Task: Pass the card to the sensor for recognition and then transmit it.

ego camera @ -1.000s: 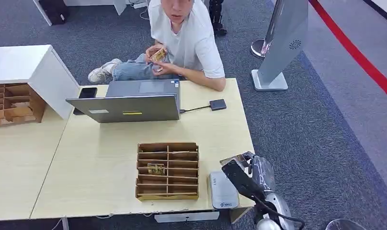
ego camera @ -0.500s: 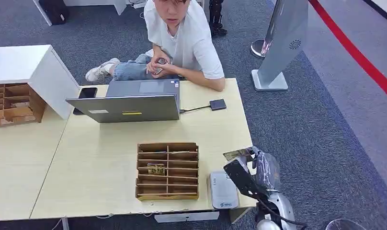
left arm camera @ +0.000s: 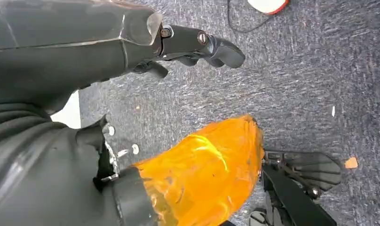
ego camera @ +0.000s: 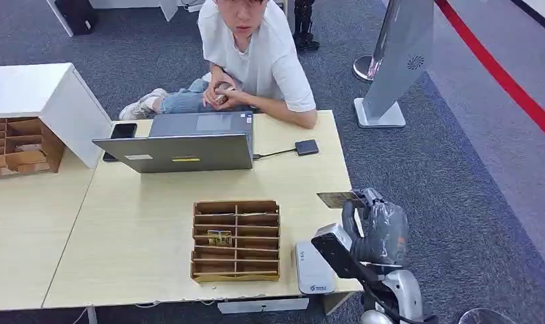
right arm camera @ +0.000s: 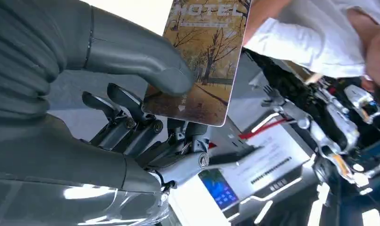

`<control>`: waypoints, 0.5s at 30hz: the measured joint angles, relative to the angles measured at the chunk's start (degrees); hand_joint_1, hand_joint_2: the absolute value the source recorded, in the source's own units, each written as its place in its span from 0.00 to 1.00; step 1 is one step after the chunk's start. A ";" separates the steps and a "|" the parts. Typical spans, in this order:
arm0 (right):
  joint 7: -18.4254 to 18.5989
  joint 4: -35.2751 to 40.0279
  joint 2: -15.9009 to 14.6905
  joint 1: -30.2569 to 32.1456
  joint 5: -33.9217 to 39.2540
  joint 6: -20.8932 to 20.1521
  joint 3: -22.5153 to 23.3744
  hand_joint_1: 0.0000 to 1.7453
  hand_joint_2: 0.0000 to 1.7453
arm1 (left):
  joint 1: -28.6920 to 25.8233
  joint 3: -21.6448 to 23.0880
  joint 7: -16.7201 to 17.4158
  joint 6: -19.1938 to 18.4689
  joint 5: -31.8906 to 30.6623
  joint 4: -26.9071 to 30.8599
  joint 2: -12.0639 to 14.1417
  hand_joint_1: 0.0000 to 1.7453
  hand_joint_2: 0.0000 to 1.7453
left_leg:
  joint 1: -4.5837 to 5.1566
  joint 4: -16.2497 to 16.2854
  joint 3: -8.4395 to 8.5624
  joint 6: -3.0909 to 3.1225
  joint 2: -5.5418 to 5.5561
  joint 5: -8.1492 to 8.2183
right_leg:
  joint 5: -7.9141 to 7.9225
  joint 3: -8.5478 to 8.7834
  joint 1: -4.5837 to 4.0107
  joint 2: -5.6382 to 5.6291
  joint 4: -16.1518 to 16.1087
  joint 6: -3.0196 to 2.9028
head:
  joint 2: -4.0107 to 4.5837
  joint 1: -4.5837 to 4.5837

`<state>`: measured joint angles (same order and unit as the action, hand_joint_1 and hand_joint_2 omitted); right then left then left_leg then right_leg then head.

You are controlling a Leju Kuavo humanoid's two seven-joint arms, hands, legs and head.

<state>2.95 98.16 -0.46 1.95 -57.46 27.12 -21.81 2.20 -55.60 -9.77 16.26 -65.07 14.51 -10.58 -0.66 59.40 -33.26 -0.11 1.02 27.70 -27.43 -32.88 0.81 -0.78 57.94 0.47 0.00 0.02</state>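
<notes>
My right hand [ego camera: 378,229] hovers over the table's front right corner and pinches a hotel card [ego camera: 337,200] that lies roughly flat and points toward the laptop. The right wrist view shows the card [right arm camera: 202,61], printed with autumn trees and the word HOTEL, clamped between the thumb and the dark fingers [right arm camera: 131,117]. The sensor, a flat grey-white card reader [ego camera: 313,268], lies on the table just left of and below that hand. My left hand [left arm camera: 197,44] hangs over grey carpet with its fingers apart and nothing in it.
A wooden card organizer [ego camera: 236,239] with one card [ego camera: 219,237] in it stands left of the reader. Beyond it are an open laptop [ego camera: 189,142], a small black box [ego camera: 307,147] on a cable and a phone [ego camera: 123,130]. A seated person [ego camera: 256,54] faces me across the table [ego camera: 148,223].
My right hand has risen, lifting the card higher and flatter. The person has drawn both hands in toward the lap.
</notes>
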 joint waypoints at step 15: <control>-0.46 0.63 0.28 -6.19 -5.00 -0.11 -5.36 1.00 1.00 | 0.18 0.00 -0.09 -0.22 -1.64 0.00 0.02 0.00 0.00 | 0.00 0.00 0.00 0.00 0.00 0.00 | 0.00 0.00 0.00 0.00 0.00 0.00 | 0.00 -0.02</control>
<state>2.49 98.79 -0.17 -4.25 -62.47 27.01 -27.17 2.38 -55.60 -9.86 16.04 -66.71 14.51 -10.56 -0.66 59.40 -33.26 -0.11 1.01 27.70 -27.43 -32.88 0.81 -0.78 57.95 0.47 0.00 0.00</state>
